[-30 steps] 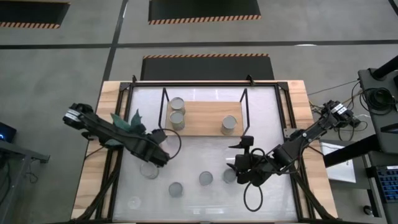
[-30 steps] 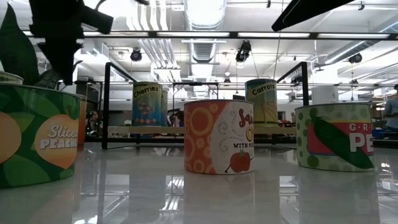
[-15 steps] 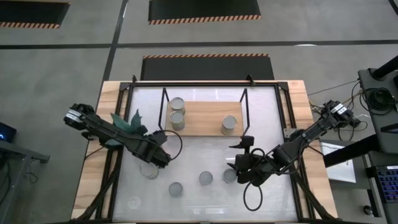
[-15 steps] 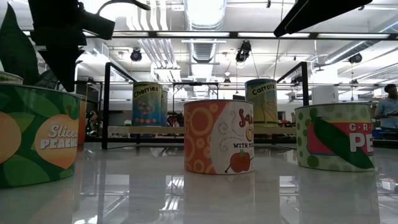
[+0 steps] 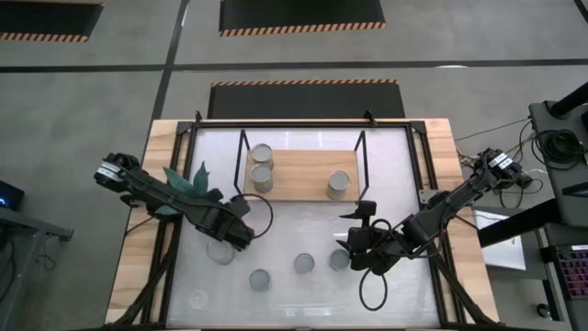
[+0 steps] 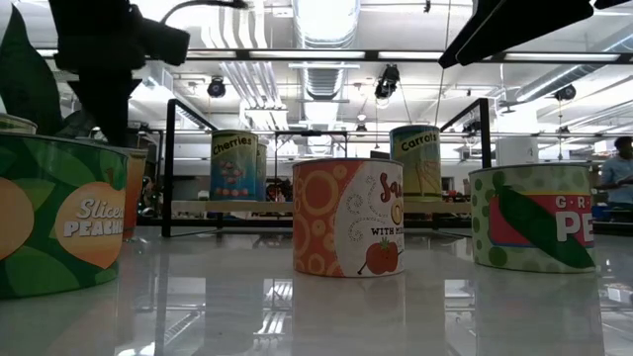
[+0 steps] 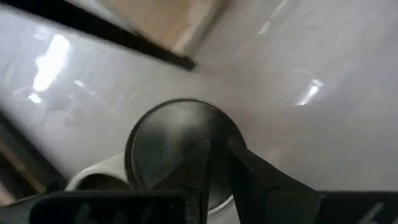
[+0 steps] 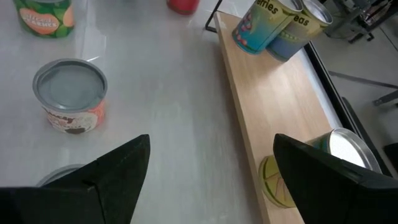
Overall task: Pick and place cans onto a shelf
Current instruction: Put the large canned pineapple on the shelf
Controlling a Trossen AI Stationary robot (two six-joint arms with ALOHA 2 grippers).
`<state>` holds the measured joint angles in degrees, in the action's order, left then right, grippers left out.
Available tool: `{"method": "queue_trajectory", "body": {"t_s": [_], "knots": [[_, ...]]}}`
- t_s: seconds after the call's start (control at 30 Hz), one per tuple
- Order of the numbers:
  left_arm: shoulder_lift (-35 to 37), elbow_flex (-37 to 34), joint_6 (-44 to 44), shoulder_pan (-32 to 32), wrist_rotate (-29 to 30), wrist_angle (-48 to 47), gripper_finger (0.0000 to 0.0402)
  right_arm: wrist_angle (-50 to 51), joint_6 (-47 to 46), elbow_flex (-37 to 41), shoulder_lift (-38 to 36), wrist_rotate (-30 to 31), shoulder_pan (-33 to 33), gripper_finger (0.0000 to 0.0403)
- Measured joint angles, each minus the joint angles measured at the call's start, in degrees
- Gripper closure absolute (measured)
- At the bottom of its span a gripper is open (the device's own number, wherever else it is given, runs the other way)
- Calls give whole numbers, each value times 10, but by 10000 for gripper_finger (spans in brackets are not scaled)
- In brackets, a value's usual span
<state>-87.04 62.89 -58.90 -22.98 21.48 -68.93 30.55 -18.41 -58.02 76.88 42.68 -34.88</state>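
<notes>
The shelf (image 5: 299, 175), a light-wood board in a black frame, stands at the table's far middle with three cans (image 5: 262, 164) on it. Several more cans stand on the white table, among them one (image 5: 220, 251) at the left and one (image 5: 340, 259) at the right. My left gripper (image 5: 236, 232) hovers over the left can's round top (image 7: 183, 146), fingers close together. My right gripper (image 5: 355, 242) is open and empty, just on the far side of the right can. It faces the shelf (image 8: 280, 112) and a reddish-sided can (image 8: 69, 93). My left gripper's fingertips (image 7: 205, 171) point down right over the can's top (image 7: 168, 143). I cannot tell whether they touch it.
A teal plant (image 5: 188, 184) stands at the table's left, under my left arm. In the low view a peaches can (image 6: 59, 218), a sauce can (image 6: 346, 218) and a green can (image 6: 539, 218) stand near the front edge. A person (image 6: 618, 173) shows in the room behind.
My left gripper has gone down a little and slightly toward the table's right, closer to the can under it. No can has moved.
</notes>
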Motion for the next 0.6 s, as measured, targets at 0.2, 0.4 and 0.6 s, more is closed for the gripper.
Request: {"method": "queue_trajectory", "body": {"t_s": [0.2, 0.4, 0.6], "knots": [[0, 43, 23, 0, 3, -7, 364, 0, 3, 0, 0, 4, 0, 76], [0, 45, 26, 0, 5, -49, 364, 0, 4, 0, 0, 10, 0, 76], [0, 9, 5, 7, 4, -80, 364, 0, 4, 0, 0, 10, 0, 76]]}}
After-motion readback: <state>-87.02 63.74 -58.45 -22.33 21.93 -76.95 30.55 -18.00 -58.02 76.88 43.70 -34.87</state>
